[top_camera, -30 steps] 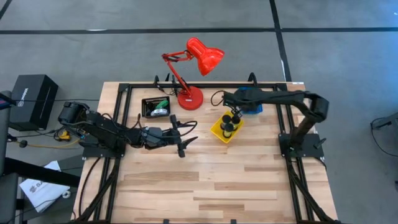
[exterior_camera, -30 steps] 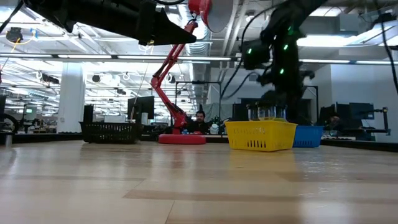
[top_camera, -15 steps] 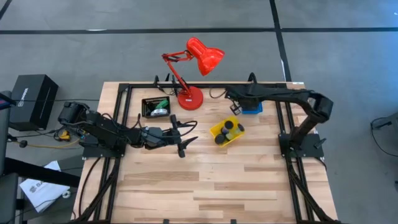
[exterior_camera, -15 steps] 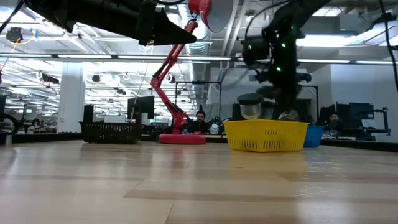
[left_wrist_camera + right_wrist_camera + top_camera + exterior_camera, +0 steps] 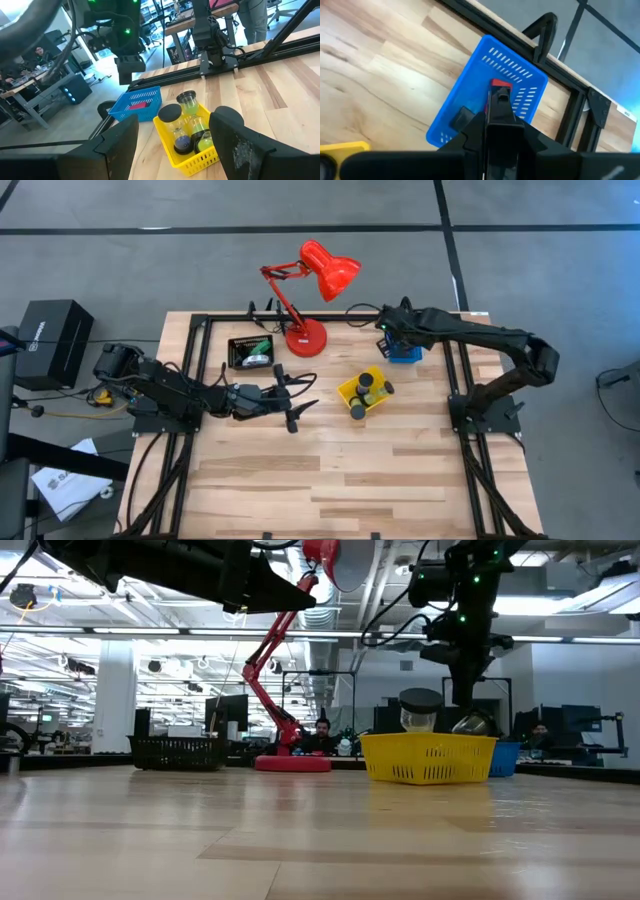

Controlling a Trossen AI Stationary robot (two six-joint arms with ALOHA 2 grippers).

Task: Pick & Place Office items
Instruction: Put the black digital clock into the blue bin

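1. Jars (image 5: pixel 364 393) with black lids sit jumbled, some upright, others tipped over, inside the yellow tray (image 5: pixel 345 391) mid-tabletop (image 5: pixel 330 470).
2. Right tool (image 5: pixel 388 330) hangs over the blue tray (image 5: pixel 408 354), fingers nearly together; whether it grips anything cannot be told.
3. Left tool (image 5: pixel 295 402) waits released, left of the yellow tray.
4. Since a second ago, the right tool has risen a little and turned slightly.

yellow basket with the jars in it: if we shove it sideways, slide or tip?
Likely slides: the yellow basket is low, sitting flat on smooth wood. The black-capped jars poke above its rim and look loosely packed, so they may rattle or topple. It probably feels light.
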